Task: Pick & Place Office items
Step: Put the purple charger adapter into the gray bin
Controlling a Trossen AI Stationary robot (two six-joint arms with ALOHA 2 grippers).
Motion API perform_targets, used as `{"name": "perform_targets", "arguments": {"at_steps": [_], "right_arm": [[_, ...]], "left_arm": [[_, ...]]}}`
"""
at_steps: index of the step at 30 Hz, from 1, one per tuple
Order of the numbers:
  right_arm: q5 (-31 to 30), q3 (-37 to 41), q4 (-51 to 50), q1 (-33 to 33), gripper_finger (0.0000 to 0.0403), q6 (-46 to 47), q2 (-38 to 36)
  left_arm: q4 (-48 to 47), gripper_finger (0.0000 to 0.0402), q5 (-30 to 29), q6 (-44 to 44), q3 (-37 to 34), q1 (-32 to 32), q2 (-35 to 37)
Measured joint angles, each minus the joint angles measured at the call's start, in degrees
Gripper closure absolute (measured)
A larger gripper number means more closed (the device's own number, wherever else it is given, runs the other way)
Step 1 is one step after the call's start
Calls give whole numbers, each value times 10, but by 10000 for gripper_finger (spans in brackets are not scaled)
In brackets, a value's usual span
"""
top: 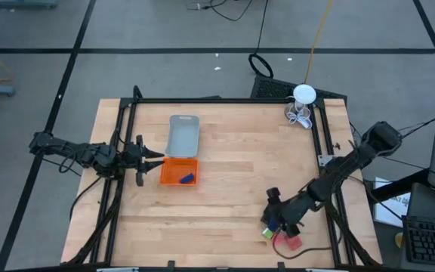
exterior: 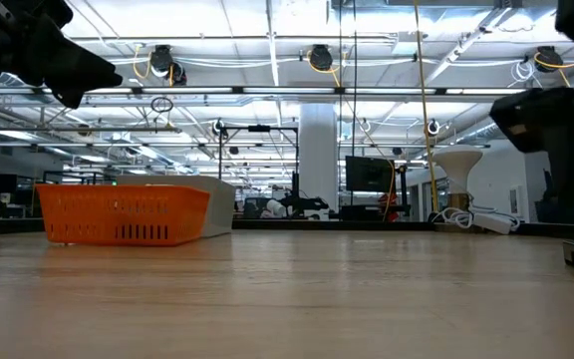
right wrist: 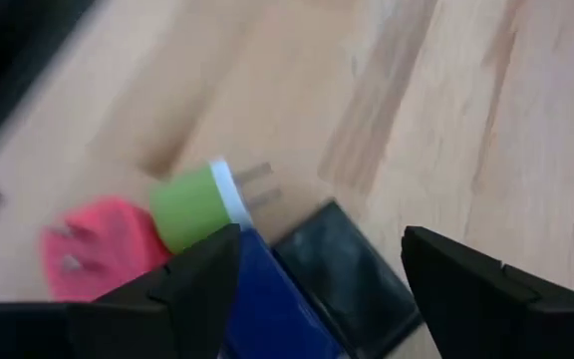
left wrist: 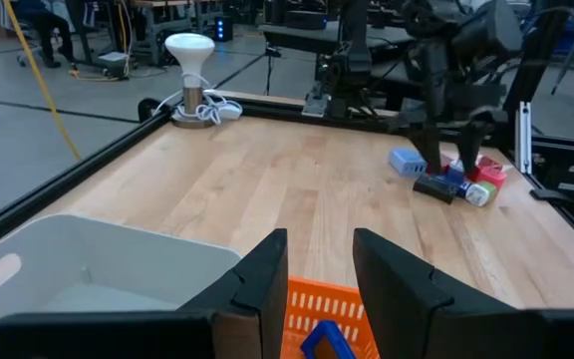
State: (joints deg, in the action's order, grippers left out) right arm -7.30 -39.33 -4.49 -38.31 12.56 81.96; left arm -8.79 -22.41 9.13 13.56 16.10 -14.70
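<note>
Several office items lie in a pile (top: pixel 282 236) near the table's near-right corner. In the right wrist view these show as a blue piece (right wrist: pixel 267 299), a black piece (right wrist: pixel 342 264), a green-and-white piece (right wrist: pixel 195 204) and a red piece (right wrist: pixel 98 247). My right gripper (right wrist: pixel 322 239) is open just above them, with a finger on either side of the blue and black pieces. Whether it touches them, I cannot tell. Another blue piece (top: pixel 188 178) lies in the orange tray (top: pixel 174 165). My left gripper (left wrist: pixel 319 239) is open and hovers at that tray's left edge.
A grey tray (top: pixel 183 136) stands against the orange tray's far side. A white round thing with wire loops (top: pixel 302 104) sits at the far-right corner. Black frame rails (top: pixel 319 143) run along the table's left, right and far edges. Bare wood lies in the middle.
</note>
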Motion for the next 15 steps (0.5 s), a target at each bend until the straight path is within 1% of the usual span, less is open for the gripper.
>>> {"name": "perform_targets", "arguments": {"at_steps": [4, 9, 11, 15], "right_arm": [[1, -6, -11, 10, 134, -16, 30], [-4, -7, -12, 30, 134, -16, 41], [-27, -7, -11, 39, 134, -13, 41], [-90, -6, -11, 61, 134, -15, 36]], "left_arm": [[0, 284, 0, 0, 0, 0, 0], [0, 284, -1, 0, 0, 0, 0], [0, 284, -1, 0, 0, 0, 0], [0, 284, -1, 0, 0, 0, 0]]}}
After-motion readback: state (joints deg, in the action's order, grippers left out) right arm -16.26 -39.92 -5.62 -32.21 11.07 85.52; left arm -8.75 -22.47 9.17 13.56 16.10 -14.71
